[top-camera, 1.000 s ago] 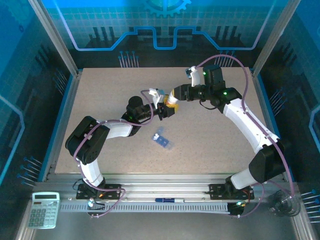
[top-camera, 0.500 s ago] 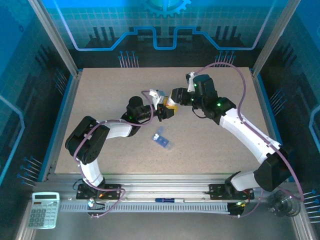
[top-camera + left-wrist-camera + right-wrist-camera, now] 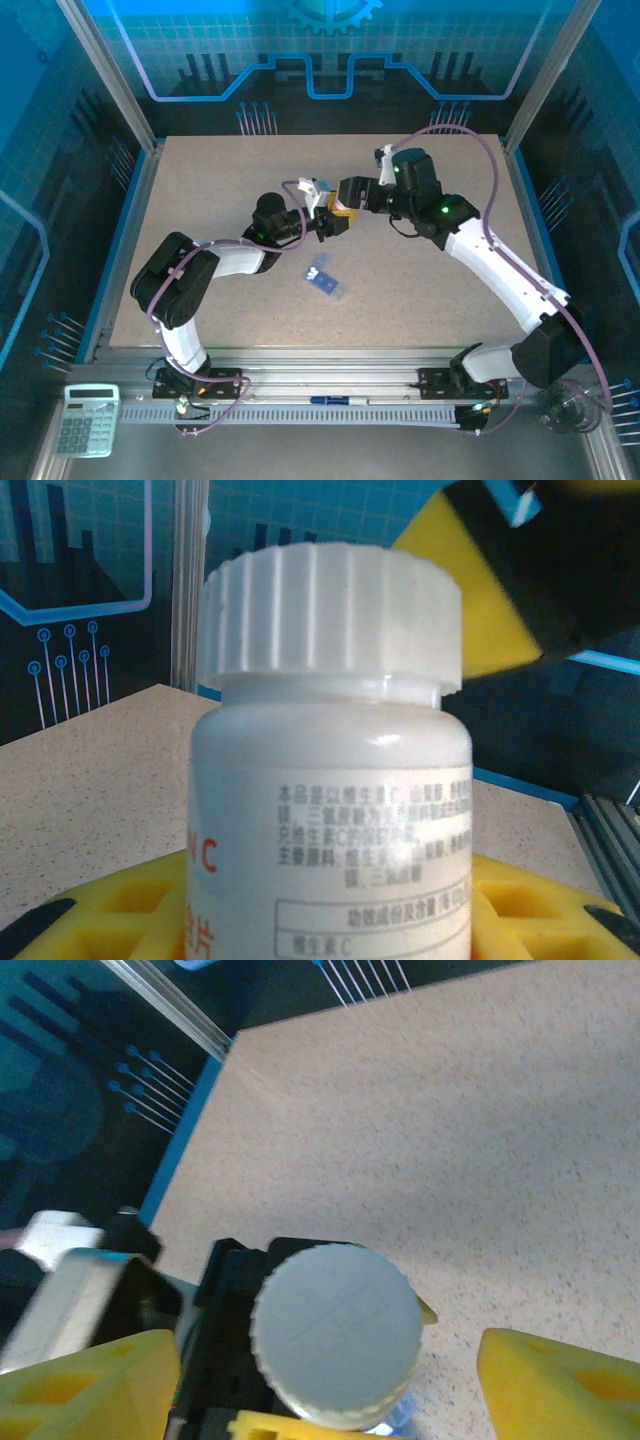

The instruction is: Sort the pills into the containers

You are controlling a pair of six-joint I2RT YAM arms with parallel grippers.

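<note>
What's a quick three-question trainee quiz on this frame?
1. Which gripper holds the bottle?
2. True or false: the right gripper is clamped on the cap.
3. The pill box lies: A) on the table, apart from both grippers; B) in a gripper; C) under the bottle.

Key:
1. The left gripper.
2. False: its fingers stand open on either side of the cap.
3. A.
</note>
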